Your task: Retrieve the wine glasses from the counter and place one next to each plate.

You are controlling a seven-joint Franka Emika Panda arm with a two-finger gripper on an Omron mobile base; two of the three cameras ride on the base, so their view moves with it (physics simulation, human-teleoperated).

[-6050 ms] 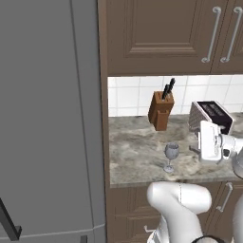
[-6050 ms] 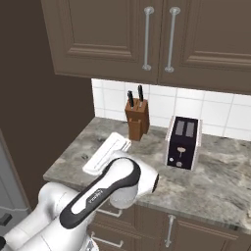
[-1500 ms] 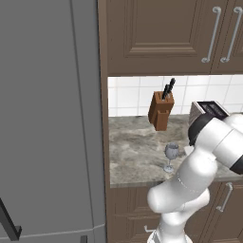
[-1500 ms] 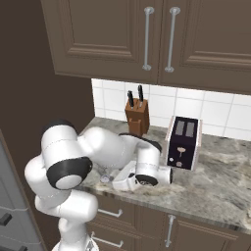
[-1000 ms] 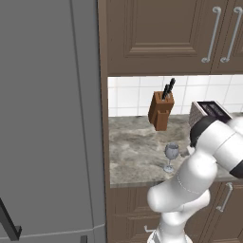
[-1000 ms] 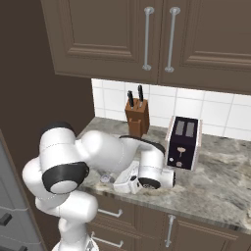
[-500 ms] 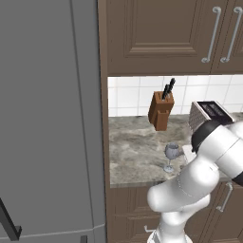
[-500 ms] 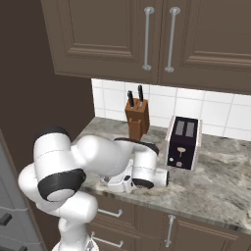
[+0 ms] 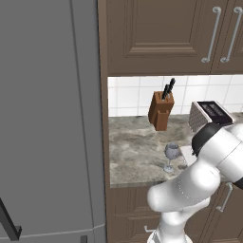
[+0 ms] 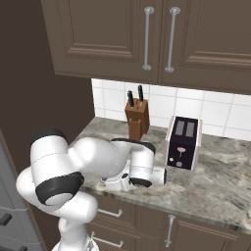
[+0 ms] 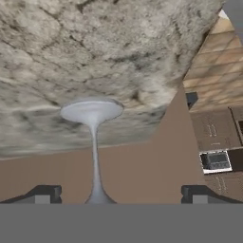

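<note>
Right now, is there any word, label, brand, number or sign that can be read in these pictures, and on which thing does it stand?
None can be read.
Toaster: a small pale mark on its dark front, too small to read.
Knife block, wine glass, counter, cabinet doors: no text on them.
</note>
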